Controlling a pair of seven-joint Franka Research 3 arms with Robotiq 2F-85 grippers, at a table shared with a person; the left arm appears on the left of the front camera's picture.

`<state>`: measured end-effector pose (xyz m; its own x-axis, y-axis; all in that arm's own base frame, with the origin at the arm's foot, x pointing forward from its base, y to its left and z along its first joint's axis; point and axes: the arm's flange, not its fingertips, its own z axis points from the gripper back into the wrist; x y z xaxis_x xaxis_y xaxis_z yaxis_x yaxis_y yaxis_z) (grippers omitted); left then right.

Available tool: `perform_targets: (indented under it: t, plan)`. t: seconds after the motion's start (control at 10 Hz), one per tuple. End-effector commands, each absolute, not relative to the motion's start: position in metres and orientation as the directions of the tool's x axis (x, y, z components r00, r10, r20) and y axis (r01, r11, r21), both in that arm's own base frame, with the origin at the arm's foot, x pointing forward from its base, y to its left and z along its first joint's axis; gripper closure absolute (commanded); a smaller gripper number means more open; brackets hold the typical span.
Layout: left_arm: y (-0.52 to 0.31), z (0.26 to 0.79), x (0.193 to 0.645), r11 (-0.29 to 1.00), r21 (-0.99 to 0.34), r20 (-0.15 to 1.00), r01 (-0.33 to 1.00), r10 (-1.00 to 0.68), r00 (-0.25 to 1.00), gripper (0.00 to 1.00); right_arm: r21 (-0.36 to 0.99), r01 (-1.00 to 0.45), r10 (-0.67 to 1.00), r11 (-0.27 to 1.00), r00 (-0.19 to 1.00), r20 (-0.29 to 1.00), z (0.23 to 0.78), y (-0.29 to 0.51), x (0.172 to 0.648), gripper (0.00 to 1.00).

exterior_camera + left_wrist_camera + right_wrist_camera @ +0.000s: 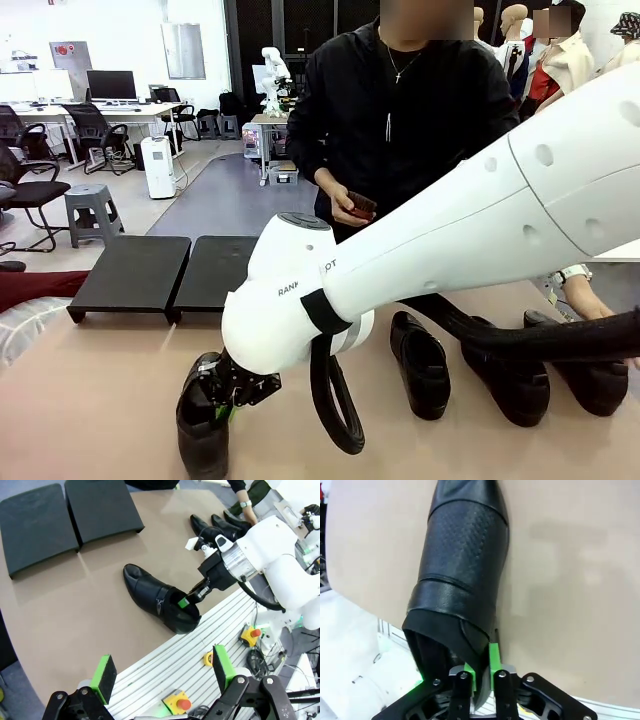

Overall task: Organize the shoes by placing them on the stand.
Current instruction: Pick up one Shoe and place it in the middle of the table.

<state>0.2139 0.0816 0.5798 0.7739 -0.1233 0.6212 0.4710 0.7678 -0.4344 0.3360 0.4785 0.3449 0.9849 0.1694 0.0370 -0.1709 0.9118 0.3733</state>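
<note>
One black shoe point(203, 420) lies on the tan table near its front edge, toe towards the stand point(130, 275). My right gripper point(481, 672) is shut on the side wall of its heel collar, one green pad inside and one outside; the left wrist view shows the same grip point(187, 598) on that shoe point(155, 597). Three more shoes point(420, 360) point(505, 375) point(580, 365) stand side by side at the right, partly behind my right arm. The stand's black panels point(35, 525) carry nothing. My left gripper point(163, 672) hangs open above the table's near edge, holding nothing.
A person stands at the far side holding a small brown object point(358, 207) in one hand; the other hand point(590, 310) rests by the rightmost shoe. My right arm's black cable point(335, 400) loops down near the table. Bare tabletop point(75, 605) lies between the held shoe and the stand.
</note>
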Motion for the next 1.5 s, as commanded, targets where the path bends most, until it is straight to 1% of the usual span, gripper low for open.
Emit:
perform_targets:
  t: [0.0, 0.2, 0.4, 0.6, 0.7, 0.8, 0.9, 1.0, 1.1, 1.2, 1.3, 1.4]
  plan:
    - [0.083, 0.58, 0.214, 0.751, -0.441, 0.632, 0.492, -0.13, 0.764, 0.0, 0.386, -0.178, 0.164, 0.905, 0.984, 0.07, 0.357, 0.484, 0.338, 0.0]
    - [0.083, 0.58, 0.214, 0.751, -0.441, 0.632, 0.492, -0.13, 0.764, 0.0, 0.405, -0.171, 0.159, 0.898, 0.985, 0.063, 0.359, 0.478, 0.339, 0.0]
    - [0.083, 0.58, 0.214, 0.751, -0.441, 0.632, 0.492, -0.13, 0.764, 0.0, 0.435, -0.148, 0.13, 0.888, 0.989, 0.073, 0.382, 0.445, 0.35, 0.0]
    - [0.083, 0.58, 0.214, 0.751, -0.441, 0.632, 0.492, -0.13, 0.764, 0.0, 0.445, -0.182, 0.183, 0.877, 0.982, 0.041, 0.432, 0.368, 0.356, 0.0]
    - [0.083, 0.58, 0.214, 0.751, -0.441, 0.632, 0.492, -0.13, 0.764, 0.0, 0.437, -0.179, 0.189, 0.881, 0.982, 0.022, 0.455, 0.326, 0.359, 0.0]
    - [0.083, 0.58, 0.214, 0.751, -0.441, 0.632, 0.492, -0.13, 0.764, 0.0, 0.436, -0.147, 0.156, 0.888, 0.988, 0.014, 0.476, 0.289, 0.361, 0.0]
    - [0.083, 0.58, 0.214, 0.751, -0.441, 0.632, 0.492, -0.13, 0.764, 0.0, 0.41, -0.146, 0.134, 0.9, 0.989, 0.058, 0.491, 0.251, 0.363, 0.0]
    - [0.083, 0.58, 0.214, 0.751, -0.441, 0.632, 0.492, -0.13, 0.764, 0.0, 0.403, -0.078, 0.061, 0.912, 0.997, 0.055, 0.492, 0.221, 0.37, 0.0]
    - [0.083, 0.58, 0.214, 0.751, -0.441, 0.632, 0.492, -0.13, 0.764, 0.0, 0.427, -0.053, 0.044, 0.903, 0.999, 0.032, 0.487, 0.206, 0.374, 0.0]
    - [0.083, 0.58, 0.214, 0.751, -0.441, 0.632, 0.492, -0.13, 0.764, 0.0, 0.46, -0.124, 0.131, 0.879, 0.991, 0.016, 0.479, 0.227, 0.368, 0.0]
    - [0.083, 0.58, 0.214, 0.751, -0.441, 0.632, 0.492, -0.13, 0.764, 0.0, 0.483, -0.14, 0.146, 0.864, 0.989, 0.025, 0.473, 0.272, 0.358, 0.0]
    - [0.083, 0.58, 0.214, 0.751, -0.441, 0.632, 0.492, -0.13, 0.764, 0.0, 0.431, -0.271, 0.285, 0.86, 0.958, 0.033, 0.465, 0.329, 0.337, 0.0]
